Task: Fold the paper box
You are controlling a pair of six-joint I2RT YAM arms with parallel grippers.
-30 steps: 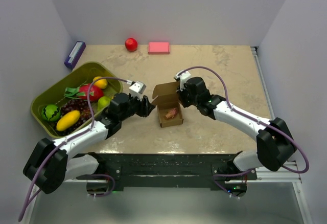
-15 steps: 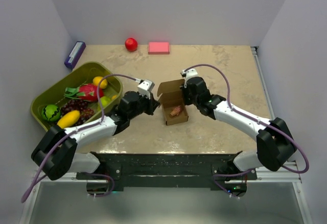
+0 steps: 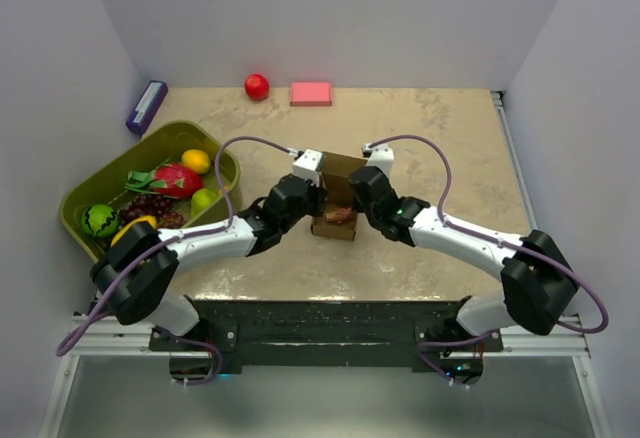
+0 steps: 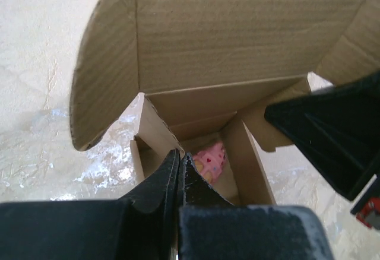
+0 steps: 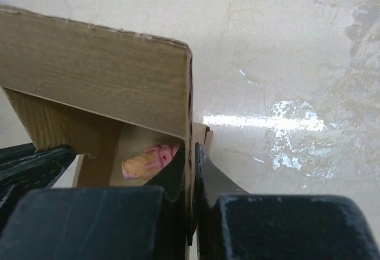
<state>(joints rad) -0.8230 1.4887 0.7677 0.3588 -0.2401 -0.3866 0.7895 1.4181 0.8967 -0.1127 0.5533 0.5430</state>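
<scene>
The paper box [image 3: 335, 227] is a small brown carton at the table's middle, with its lid [image 3: 343, 169] standing open at the back. A pink toy [image 4: 211, 158] lies inside and also shows in the right wrist view [image 5: 148, 159]. My right gripper [image 5: 190, 153] is shut on the lid's side edge, with cardboard between its fingers. It sits at the box's right side [image 3: 357, 194]. My left gripper [image 4: 180, 157] is shut, its tips at the near end of the box's left wall [image 3: 308, 198]. A cardboard flap's edge shows between its fingertips. The lid fills the top of the left wrist view [image 4: 225, 28].
A green bin [image 3: 176, 128] with several toy fruits stands at the left. A red apple [image 3: 257, 86] and a pink block [image 3: 311, 93] lie at the back edge. A purple box [image 3: 146, 106] lies at the back left corner.
The left gripper moved inward and closed in on the box. The box stayed at about the same spot. Its lid stayed open at the back.
</scene>
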